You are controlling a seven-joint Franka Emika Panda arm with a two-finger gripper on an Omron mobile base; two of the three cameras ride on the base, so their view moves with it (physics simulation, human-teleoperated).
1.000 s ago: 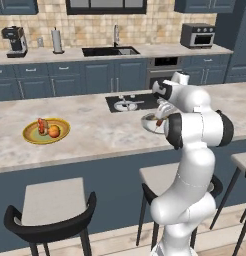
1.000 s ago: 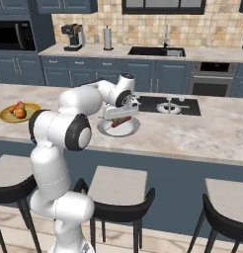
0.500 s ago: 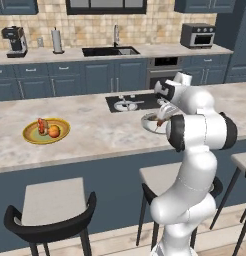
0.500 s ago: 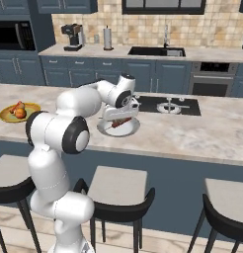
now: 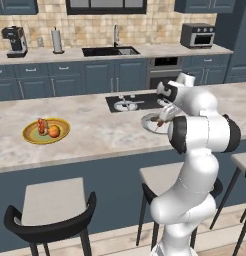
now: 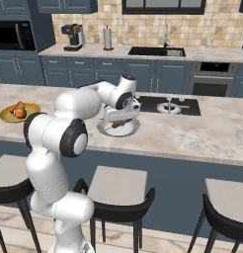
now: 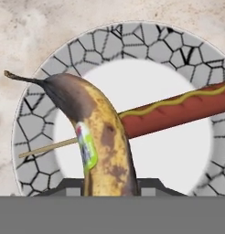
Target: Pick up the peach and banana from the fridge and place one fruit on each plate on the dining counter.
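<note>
My gripper is shut on the banana, a yellow fruit with brown mottling, a dark stem and a green sticker. It hangs just above the pale grey plate with a cracked-stone rim, where a red-brown sausage on a stick lies. In the base views the gripper hovers over that plate on the dining counter. The peach rests on the yellow plate further along the counter. The fridge is out of view.
A black cooktop with a small pan sits just behind the grey plate. A red-brown piece lies beside the peach. Stools line the near side of the counter. The sink counter runs along the back wall.
</note>
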